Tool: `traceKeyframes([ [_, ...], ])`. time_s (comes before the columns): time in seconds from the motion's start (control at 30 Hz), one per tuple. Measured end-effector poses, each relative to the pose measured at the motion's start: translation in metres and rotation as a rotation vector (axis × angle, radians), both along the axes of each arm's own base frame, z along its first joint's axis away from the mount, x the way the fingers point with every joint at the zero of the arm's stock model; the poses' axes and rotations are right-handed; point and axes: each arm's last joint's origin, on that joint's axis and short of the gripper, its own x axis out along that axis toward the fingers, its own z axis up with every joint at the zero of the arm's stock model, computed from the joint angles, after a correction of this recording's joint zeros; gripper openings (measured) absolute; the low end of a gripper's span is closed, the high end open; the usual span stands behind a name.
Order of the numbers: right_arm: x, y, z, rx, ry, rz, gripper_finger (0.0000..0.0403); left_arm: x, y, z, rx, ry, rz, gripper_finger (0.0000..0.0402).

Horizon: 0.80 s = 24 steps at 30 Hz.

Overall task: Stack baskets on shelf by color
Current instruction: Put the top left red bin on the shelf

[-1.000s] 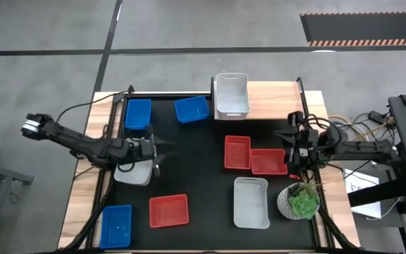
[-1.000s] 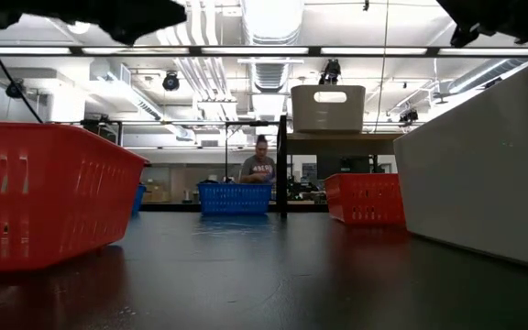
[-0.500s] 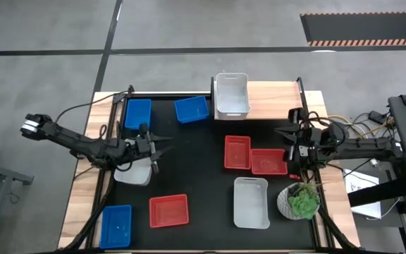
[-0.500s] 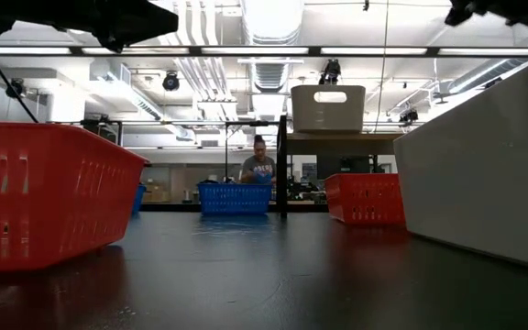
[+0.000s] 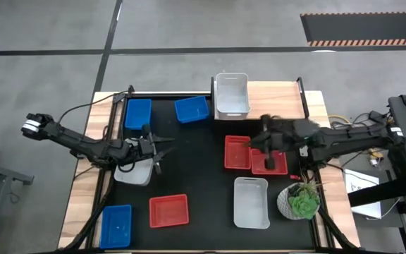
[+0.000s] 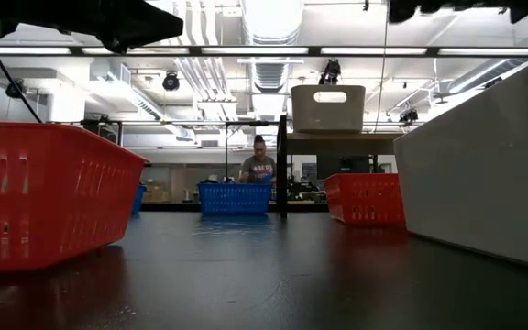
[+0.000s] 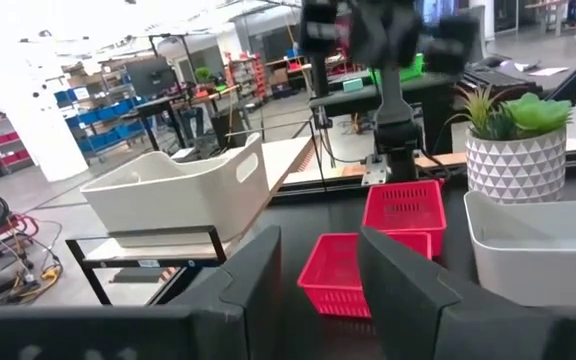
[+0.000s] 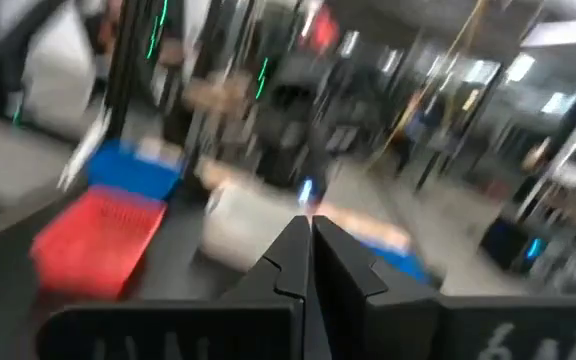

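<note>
One white basket (image 5: 231, 94) stands on the light-wood shelf (image 5: 277, 103) at the table's far edge. Two red baskets (image 5: 237, 152) (image 5: 268, 161) sit side by side on the black tabletop at centre right. My right gripper (image 5: 263, 141) hovers above them, shut and empty, as its wrist view (image 8: 308, 238) shows. My left gripper (image 5: 158, 153) is open and empty above the table at the left, beside a white basket (image 5: 134, 172) that lies partly under the arm. Its wrist view (image 7: 318, 268) looks toward the shelf and the red baskets (image 7: 353, 270).
Two blue baskets (image 5: 138, 113) (image 5: 192, 109) sit at the far left. A third blue one (image 5: 116, 226) and a red one (image 5: 168, 210) sit near the front left. A white basket (image 5: 251, 202) and a potted plant (image 5: 299, 201) stand at the front right.
My right gripper has swung quickly from the table's right edge toward the left and now stands over the two red baskets. No basket has moved.
</note>
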Motion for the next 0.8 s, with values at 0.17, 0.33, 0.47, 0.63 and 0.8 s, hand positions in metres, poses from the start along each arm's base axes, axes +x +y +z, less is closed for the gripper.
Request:
traceKeyframes([
  [0.17,0.012,0.015,0.007,0.034,0.156,-0.052,0.0009,-0.001,0.000,0.002,0.011,-0.010,0.000,0.0118],
  [0.33,0.018,0.037,0.003,0.054,0.363,-0.038,0.0009,-0.001,0.000,0.004,0.022,-0.016,0.001,0.0118],
  [0.47,0.018,0.049,0.014,0.085,0.438,-0.090,0.0009,-0.001,0.000,0.008,0.025,-0.024,0.001,0.0118],
  [0.63,0.020,0.059,0.017,0.131,0.617,-0.167,0.0009,-0.001,0.000,0.016,0.069,-0.034,0.004,0.0118],
  [0.8,0.030,0.069,0.018,0.185,0.721,-0.201,0.0009,-0.001,0.000,0.016,0.105,-0.027,0.007,0.0118],
])
